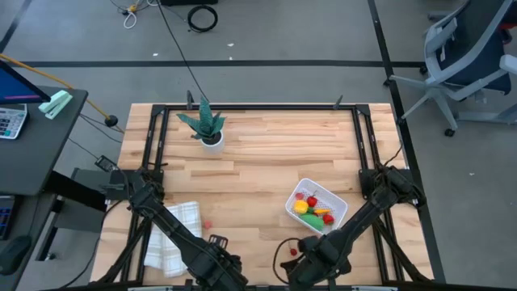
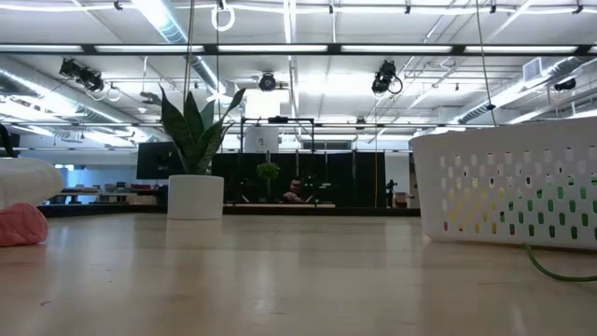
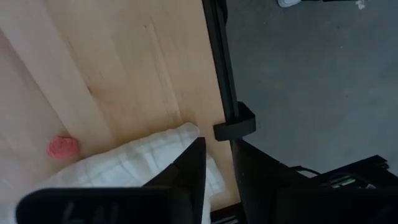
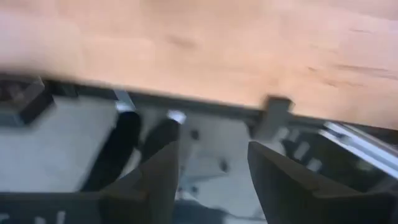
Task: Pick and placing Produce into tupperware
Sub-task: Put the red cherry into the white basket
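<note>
Wooden tabletop: stray red piece (image 1: 207, 225) lies nearer the narrowly parted, empty left gripper (image 3: 217, 180) than the open right gripper (image 4: 211, 168).

The low view cuts the tupperware (image 2: 508, 187) at the right edge, its produce (image 2: 550, 207) mere colours through slots.

A white perforated tupperware (image 1: 317, 208) at lower right holds yellow, green and red produce (image 1: 313, 210); left of it lie a white checked cloth (image 1: 172, 234) and a red piece (image 1: 207, 225) on pale wood.
</note>
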Controlling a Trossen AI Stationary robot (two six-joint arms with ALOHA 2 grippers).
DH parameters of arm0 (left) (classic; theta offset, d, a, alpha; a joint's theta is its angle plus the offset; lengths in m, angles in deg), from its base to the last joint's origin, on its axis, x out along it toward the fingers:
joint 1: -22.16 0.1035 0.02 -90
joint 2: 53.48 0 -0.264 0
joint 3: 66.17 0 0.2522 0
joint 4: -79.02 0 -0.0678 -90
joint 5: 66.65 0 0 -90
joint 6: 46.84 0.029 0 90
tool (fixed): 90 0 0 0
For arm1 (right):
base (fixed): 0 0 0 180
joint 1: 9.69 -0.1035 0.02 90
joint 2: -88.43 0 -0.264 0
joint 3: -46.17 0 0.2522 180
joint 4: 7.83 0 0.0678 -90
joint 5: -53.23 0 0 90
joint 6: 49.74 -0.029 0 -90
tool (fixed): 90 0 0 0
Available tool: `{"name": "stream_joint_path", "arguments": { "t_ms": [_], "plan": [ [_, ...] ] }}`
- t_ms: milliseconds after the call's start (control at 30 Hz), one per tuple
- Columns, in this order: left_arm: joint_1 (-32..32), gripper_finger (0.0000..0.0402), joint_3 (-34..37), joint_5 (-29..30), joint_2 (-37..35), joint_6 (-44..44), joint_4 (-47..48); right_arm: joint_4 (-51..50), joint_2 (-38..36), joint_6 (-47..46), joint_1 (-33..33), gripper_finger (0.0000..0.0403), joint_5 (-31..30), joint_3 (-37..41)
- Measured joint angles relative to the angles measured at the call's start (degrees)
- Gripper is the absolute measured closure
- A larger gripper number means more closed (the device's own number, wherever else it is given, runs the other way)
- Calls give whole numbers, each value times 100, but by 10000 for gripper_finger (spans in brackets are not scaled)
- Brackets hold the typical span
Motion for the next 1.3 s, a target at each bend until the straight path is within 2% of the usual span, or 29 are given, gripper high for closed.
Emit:
{"name": "stream_joint_path", "arguments": {
  "t_ms": [167,400,600,800,1300],
  "plan": [
    [-45,323,0,111,0,251,1,794,0,-493,152,204,-593,760],
    [-111,318,0,233,2,709,1,1828,0,-94,462,204,-525,1710],
    [-69,321,0,304,2,996,0,1896,0,372,622,204,-675,1761],
    [-18,322,0,339,2,1056,1,1908,0,653,676,204,-1072,1757],
    [140,326,0,354,2,1114,1,1826,0,1173,803,205,-1112,1757]
  ]
}}
